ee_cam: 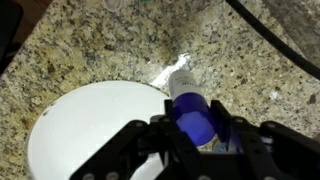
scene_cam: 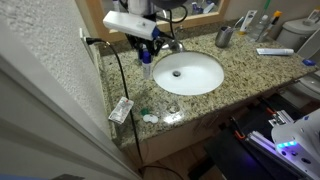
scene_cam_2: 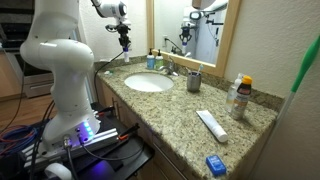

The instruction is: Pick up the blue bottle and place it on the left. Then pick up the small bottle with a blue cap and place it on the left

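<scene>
My gripper (ee_cam: 197,128) is shut on the blue cap of the small bottle with a blue cap (ee_cam: 190,108). Its white body points down at the granite counter beside the white sink (ee_cam: 80,130). In both exterior views the gripper (scene_cam: 146,52) (scene_cam_2: 125,42) holds this bottle (scene_cam: 147,68) upright over the counter at the sink's edge, near the wall end. Its base hangs clear of the counter. A blue bottle (scene_cam_2: 152,60) seems to stand next to a green one behind the sink, partly hidden.
The sink (scene_cam: 185,72) with its faucet (scene_cam_2: 168,66) fills the counter's middle. A metal cup (scene_cam_2: 193,82), orange-capped bottles (scene_cam_2: 238,96), a flat white tube (scene_cam_2: 211,125) and a blue box (scene_cam_2: 215,165) stand further along. Packets (scene_cam: 121,110) lie at the front edge. A black cable (scene_cam: 118,60) hangs near the arm.
</scene>
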